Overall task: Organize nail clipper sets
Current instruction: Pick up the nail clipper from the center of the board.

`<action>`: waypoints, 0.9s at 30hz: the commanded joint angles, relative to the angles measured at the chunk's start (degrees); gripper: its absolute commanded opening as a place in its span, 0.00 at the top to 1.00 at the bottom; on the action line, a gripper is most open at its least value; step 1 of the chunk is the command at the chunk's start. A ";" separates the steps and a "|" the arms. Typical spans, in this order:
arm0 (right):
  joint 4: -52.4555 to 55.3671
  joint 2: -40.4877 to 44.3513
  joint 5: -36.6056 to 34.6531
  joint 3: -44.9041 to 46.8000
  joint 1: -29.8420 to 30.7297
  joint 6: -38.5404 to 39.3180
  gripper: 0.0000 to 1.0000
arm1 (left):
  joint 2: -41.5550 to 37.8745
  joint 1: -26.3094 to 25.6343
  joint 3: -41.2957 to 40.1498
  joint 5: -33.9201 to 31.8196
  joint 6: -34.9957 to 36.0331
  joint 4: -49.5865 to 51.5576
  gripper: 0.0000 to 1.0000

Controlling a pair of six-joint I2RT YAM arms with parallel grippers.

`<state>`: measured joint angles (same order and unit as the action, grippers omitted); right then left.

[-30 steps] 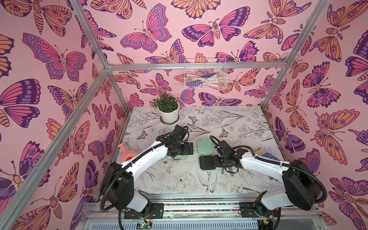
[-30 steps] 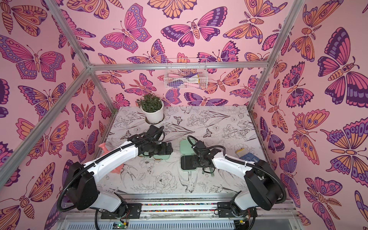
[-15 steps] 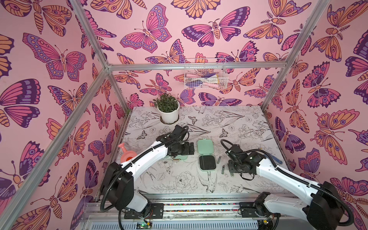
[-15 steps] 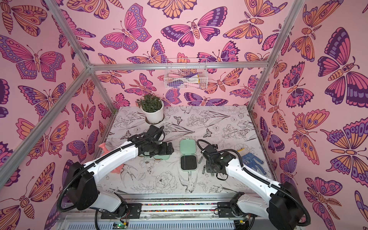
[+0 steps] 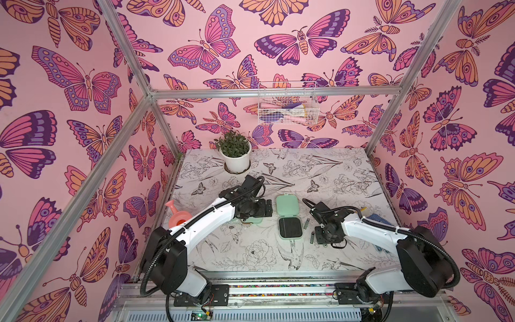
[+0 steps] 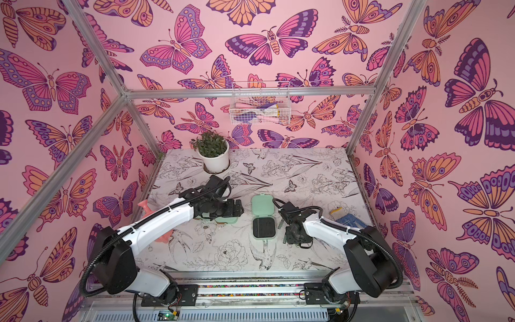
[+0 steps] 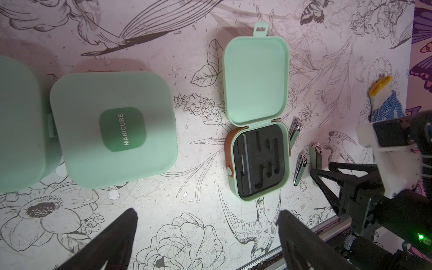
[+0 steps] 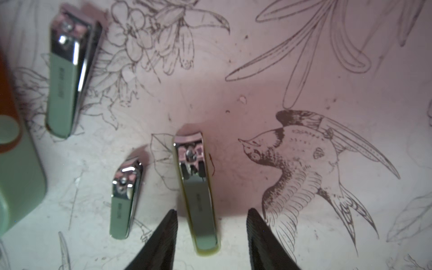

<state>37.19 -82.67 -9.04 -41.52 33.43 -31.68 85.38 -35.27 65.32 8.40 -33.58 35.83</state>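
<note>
Right end effector (image 8: 212, 210) hangs low over the biggest clipper (image 8: 198, 194), jaws apart either side of it and not gripping, lined up for a pick I'd guess. Two smaller clippers (image 8: 124, 201) lie beside it, so three loose on the tabletop (image 5: 320, 172), just right of the open case (image 5: 288, 214). Its black slots are empty, ready for filling. Left end effector (image 7: 207, 211) is spread wide, empty, over two shut cases (image 7: 114, 131) on the left. Three cases total.

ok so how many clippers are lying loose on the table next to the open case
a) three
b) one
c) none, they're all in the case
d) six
a: the left wrist view shows three clippers loose on the table beside the open case, one by its hinge, a second further along and a third next to that.
</note>
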 commanded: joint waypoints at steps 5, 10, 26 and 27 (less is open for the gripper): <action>-2.29 -0.84 2.75 -0.52 -0.97 1.88 0.62 | 0.22 -0.24 -0.81 0.39 -0.85 0.20 0.05; -2.65 0.27 3.56 0.47 -1.33 1.74 0.67 | 0.40 -0.25 -0.72 0.39 -0.86 0.20 0.05; 4.25 9.31 4.46 -3.18 -0.83 -0.55 0.91 | -0.21 -0.59 -1.76 0.14 -1.15 0.19 0.06; 5.12 10.03 4.47 -4.20 -0.13 -1.47 0.91 | -0.27 -0.59 -1.99 0.12 -1.13 0.11 0.06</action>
<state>38.50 -74.87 -4.86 -42.22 32.23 -30.89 85.41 -35.62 64.71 8.38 -34.17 35.77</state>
